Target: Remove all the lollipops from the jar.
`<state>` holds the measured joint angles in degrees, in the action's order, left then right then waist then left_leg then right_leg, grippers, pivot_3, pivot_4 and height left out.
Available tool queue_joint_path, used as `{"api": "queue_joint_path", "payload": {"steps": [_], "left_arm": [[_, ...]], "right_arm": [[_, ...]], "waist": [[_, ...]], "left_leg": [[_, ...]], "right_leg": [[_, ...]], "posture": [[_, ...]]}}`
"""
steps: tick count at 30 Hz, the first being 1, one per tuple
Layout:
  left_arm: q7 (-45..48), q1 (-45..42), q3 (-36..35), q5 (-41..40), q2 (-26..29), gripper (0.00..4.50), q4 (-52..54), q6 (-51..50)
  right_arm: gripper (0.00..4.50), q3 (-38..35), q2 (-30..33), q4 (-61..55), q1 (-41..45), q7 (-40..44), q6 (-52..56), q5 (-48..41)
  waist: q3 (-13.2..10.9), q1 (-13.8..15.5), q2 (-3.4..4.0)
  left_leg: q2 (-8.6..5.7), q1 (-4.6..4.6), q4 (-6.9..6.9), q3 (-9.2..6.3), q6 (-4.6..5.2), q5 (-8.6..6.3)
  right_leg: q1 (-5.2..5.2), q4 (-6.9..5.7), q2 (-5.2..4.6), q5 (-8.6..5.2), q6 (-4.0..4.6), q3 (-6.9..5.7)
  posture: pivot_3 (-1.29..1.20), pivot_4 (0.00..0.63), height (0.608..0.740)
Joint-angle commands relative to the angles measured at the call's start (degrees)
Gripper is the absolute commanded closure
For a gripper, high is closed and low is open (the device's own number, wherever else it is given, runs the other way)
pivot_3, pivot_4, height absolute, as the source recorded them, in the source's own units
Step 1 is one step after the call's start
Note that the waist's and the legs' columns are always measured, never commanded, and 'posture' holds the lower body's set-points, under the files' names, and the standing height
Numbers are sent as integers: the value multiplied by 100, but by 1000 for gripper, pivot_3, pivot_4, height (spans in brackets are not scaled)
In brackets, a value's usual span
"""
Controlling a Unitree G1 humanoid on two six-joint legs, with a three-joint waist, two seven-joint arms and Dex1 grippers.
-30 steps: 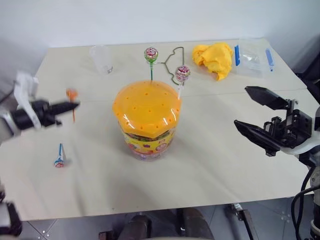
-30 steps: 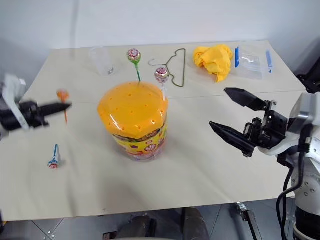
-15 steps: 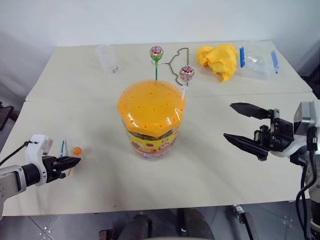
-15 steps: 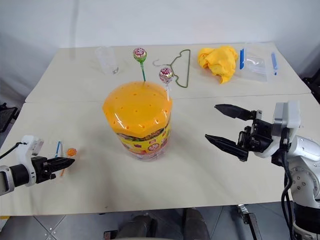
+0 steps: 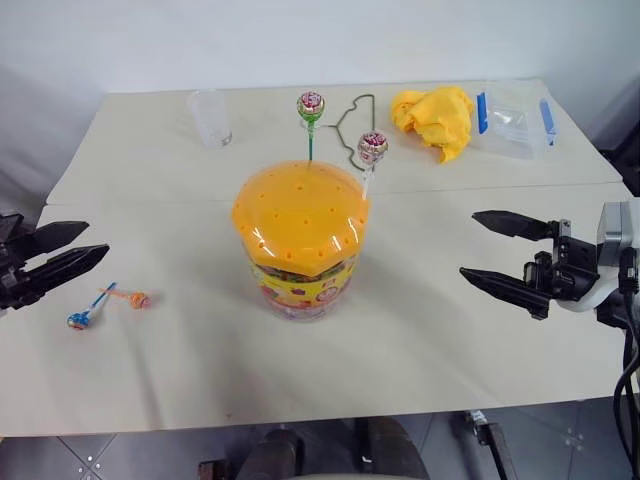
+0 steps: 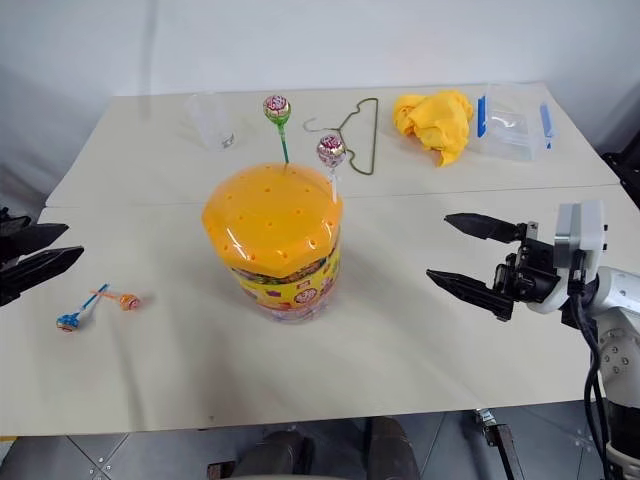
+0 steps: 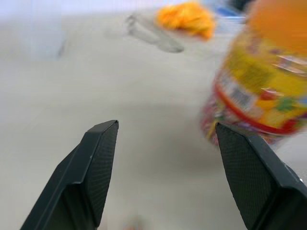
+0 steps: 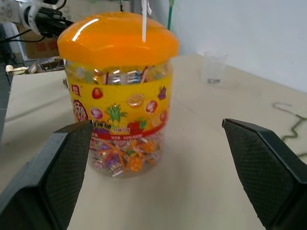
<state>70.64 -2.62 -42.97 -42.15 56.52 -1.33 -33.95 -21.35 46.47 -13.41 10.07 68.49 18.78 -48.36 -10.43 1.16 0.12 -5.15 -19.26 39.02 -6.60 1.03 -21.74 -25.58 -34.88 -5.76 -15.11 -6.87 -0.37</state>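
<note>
Lollipops are half removed, by my judgement — two lie on the table, one with blue stick and one with orange stick, crossing each other. Two more, on a green stick and a white stick, stand in the jar lid. Left gripper and right gripper — both open, holding nothing.

The jar stood mid-desk, green-stick lollipop and white-stick lollipop poking up from its orange lid. Two lollipops, blue-stick and orange-stick, lay near the left gripper, its fingers parted. The right gripper hung spread wide beside the jar.
</note>
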Motion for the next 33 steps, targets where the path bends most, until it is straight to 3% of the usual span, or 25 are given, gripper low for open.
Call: {"api": "queue_joint_path", "payload": {"steps": [1,4,7,11,16,22,26,33], "left_arm": [[141,133,-124,-543,-197,737,649,-148],[61,220,-48,-690,-377,35,1044,-173],[132,326,73,-1248,-438,35,1265,-731],[-47,63,254,-1293,-752,35,1298,-417],[-281,-194,458,-1368,-1150,35,1485,-198],[-431,-135,516,-1521,-1201,35,1668,-240],[-528,-85,481,-1579,-1230,0,1721,-192],[-609,-64,499,-1602,-1294,0,1749,-123]], "right_arm": [[0,-56,-101,-388,63,-94,80,-229],[0,82,-228,-527,488,-507,436,-522],[0,520,-405,-554,1385,-1069,928,-699],[0,992,-856,-393,2283,-1452,1177,-650],[0,1455,-1192,-87,2765,-1467,1221,-286],[0,1769,-1393,213,2989,-1350,1204,52],[924,1760,-1594,357,3106,-1411,1207,104],[3399,1815,-1835,535,3249,-1297,1137,270]], "waist": [[0,0,0],[-1,-2,-1],[-5,-46,7],[-4,-96,8],[-3,-95,6],[-3,-123,6],[-3,-134,6],[-3,-131,6]], "left_leg": [[1,0,1,0,0,-1],[1,0,9,1,0,-1],[0,9,12,16,-1,1],[17,7,7,4,-11,-1],[8,-7,10,-14,-9,-4],[7,-8,9,-12,-3,-7],[10,-6,11,-7,-4,-7],[11,-3,13,-7,-6,-6]], "right_leg": [[0,0,1,0,0,1],[1,-1,1,0,0,2],[1,-12,1,3,1,15],[-4,-11,14,1,14,0],[-3,-17,9,2,15,-20],[-4,-14,10,3,13,-19],[-5,-16,13,2,13,-16],[-5,-20,14,2,13,-15]], "posture": [[0,150,740],[0,150,740],[0,150,740],[0,150,740],[0,150,740],[0,150,740],[0,150,740],[0,150,740]]}}
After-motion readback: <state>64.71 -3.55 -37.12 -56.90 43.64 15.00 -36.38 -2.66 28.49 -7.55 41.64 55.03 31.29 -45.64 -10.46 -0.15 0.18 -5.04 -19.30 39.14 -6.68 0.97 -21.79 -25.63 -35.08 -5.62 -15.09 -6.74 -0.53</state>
